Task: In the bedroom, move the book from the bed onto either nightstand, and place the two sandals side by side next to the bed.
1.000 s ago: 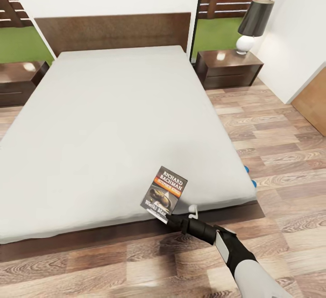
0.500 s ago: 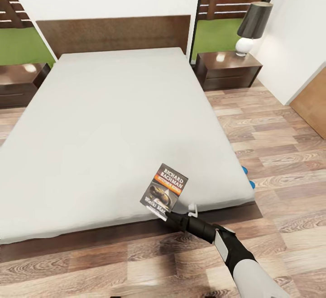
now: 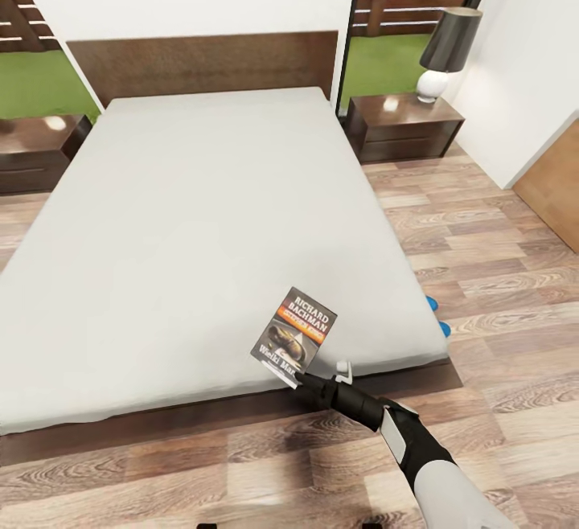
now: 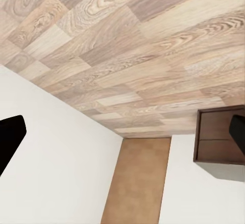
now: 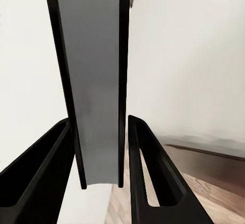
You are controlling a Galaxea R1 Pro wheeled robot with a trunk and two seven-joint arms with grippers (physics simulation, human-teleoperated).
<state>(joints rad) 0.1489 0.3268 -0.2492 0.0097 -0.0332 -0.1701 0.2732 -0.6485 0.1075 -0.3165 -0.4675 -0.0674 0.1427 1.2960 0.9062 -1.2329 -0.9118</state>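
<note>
The book [image 3: 293, 334], dark with an orange band and white "Richard Bachman" lettering, is held up by its lower edge over the near right corner of the bed [image 3: 201, 215]. My right gripper [image 3: 302, 379] is shut on it. In the right wrist view the book's thin edge [image 5: 94, 81] stands between the black fingers [image 5: 41, 183]. Beside the bed's right edge, two bright blue sandals [image 3: 432, 302] [image 3: 444, 328] peek out from behind the mattress, mostly hidden. Dark nightstands stand at the right [image 3: 406, 123] and left [image 3: 36, 147] of the headboard. My left gripper [image 4: 122, 132] is open, with floor beyond it.
A white lamp with a black shade [image 3: 446, 51] stands on the right nightstand. A brown door [image 3: 555, 191] is set in the right wall. Wood-plank floor [image 3: 498, 256] runs along the bed's right side. The left wrist view takes in a white wall, a door and a dark cabinet [image 4: 219, 142].
The camera has tipped slightly, shifting the whole picture down. My right gripper has raised the book a little over the mattress corner.
</note>
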